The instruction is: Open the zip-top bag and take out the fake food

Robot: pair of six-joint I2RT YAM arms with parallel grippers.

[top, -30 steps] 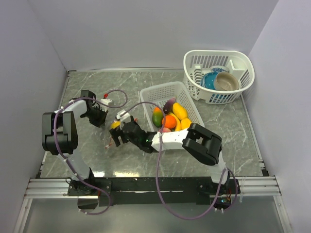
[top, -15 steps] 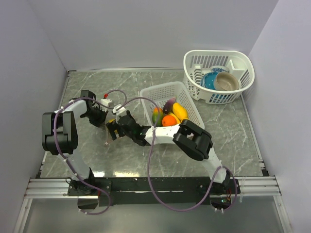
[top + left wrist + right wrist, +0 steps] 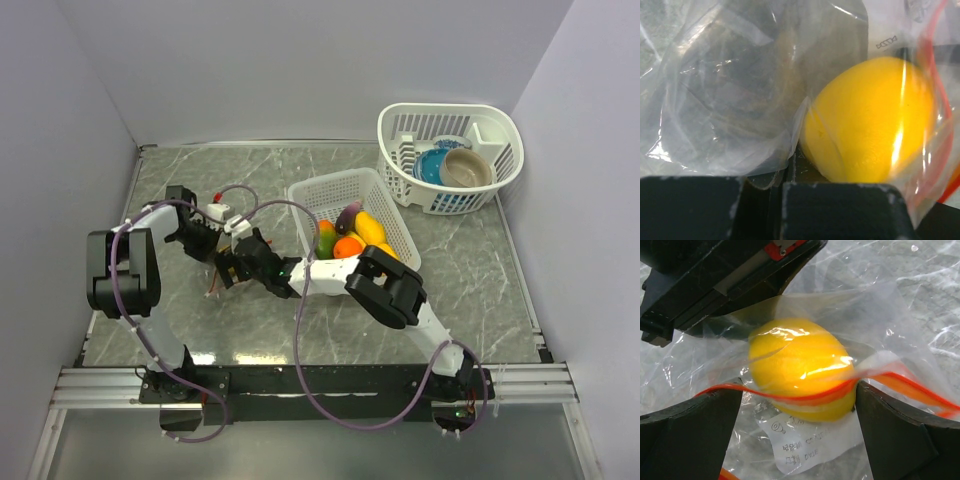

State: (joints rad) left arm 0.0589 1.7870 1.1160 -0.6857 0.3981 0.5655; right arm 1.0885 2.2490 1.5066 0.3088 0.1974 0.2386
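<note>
The zip-top bag point(image 3: 890, 315) lies on the bench point(image 3: 480, 270) just off the left-arm side of the white slotted basket point(image 3: 330, 190), and both my claws meet over it. My left claw point(image 3: 777, 197) is narrow, and I judge that it pinches a fold of the clear film. My right claw point(image 3: 799, 390) is spread to about the width of the yellow fruit point(image 3: 790, 355) inside the bag, with a pad point(image 3: 695, 435) at each flank. The pads do not bite yet, and I cannot tell whether they sit inside the bag's mouth or outside the film.

The step, as I read it, is drawing this fruit out. The orange-red zip strip point(image 3: 905, 382) runs across the fruit's near face between my pads, so I want to close on the widest part without trapping it. The skin looks glossy and round and may squirt free, so I'd squeeze lightly. I'd keep the left pinch firm to anchor the bag, then pull straight back toward the basket.

I count one bag, with one fruit in it that I can see. In the basket, four pieces of fake food show plainly: green-orange point(image 3: 325, 238), orange point(image 3: 348, 247), yellow point(image 3: 370, 228) and dark purple point(image 3: 347, 214). More may hide under my right arm. Beyond the basket, on its right-arm side, a second white basket point(image 3: 505, 125) holds two bowls, teal point(image 3: 432, 166) and tan point(image 3: 468, 168).
</note>
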